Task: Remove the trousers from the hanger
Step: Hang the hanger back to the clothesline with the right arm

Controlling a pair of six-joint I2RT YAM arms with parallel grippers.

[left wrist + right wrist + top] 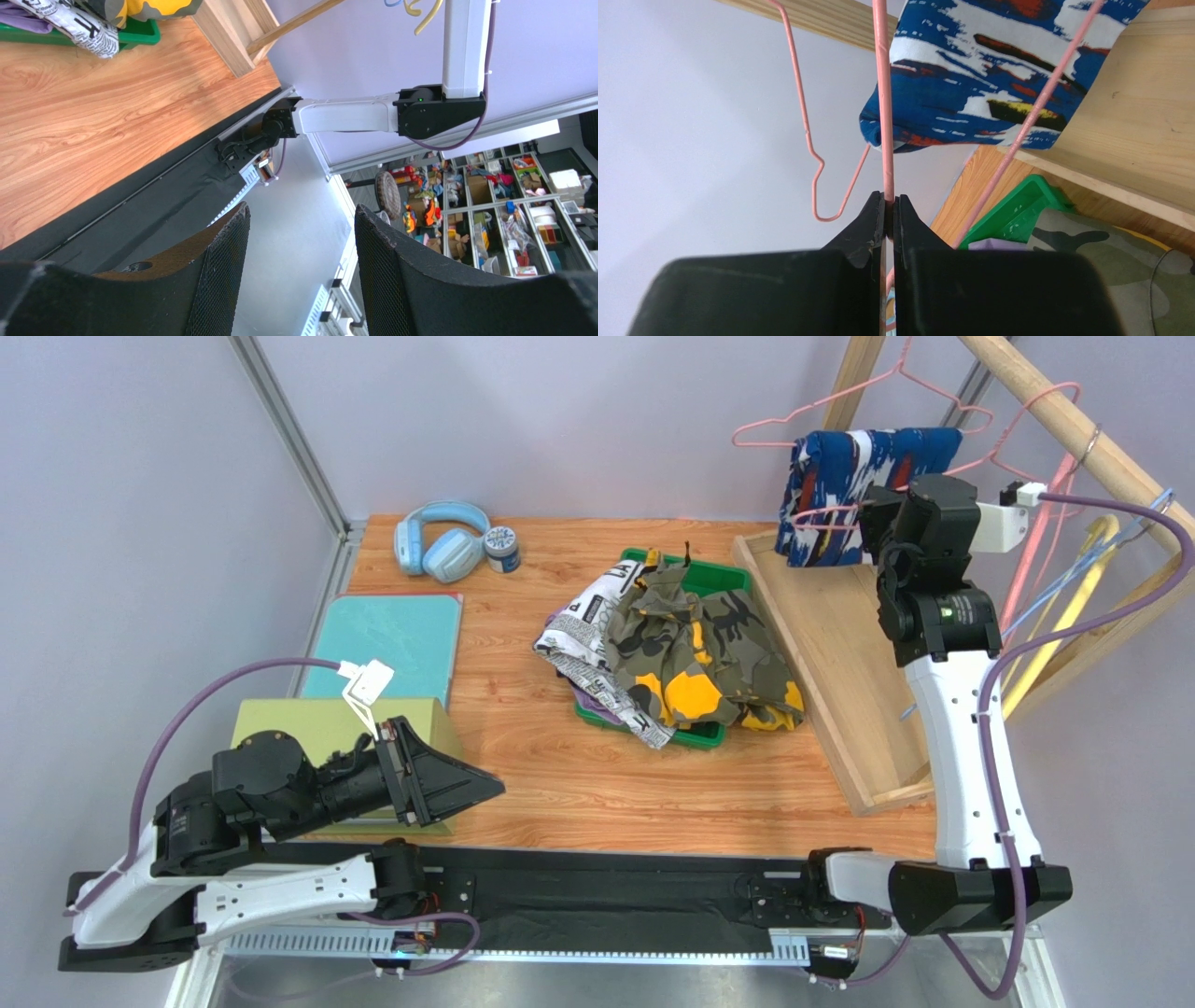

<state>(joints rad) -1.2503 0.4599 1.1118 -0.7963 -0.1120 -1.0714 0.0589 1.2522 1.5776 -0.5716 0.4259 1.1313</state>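
Clamping the hanger (881, 84), the right gripper (889, 210) has the trousers (990, 70) just ahead, seemingly draped crosswise; the left gripper (302, 224) gapes afar.

At two o'clock we see the blue-white-red print trousers (856, 459) draped on a pink hanger (825, 514), our right gripper (870, 514) at them; camouflage trousers (694, 651) heap at centre.

A heap of trousers (673, 651) lies in a tray (713, 577) mid-tabletop (533, 756). Headphones (439, 541) and a jar (502, 549) sit far left. At far right, one pair (863, 483) hangs on a hanger (821, 515) over the rack (842, 686).
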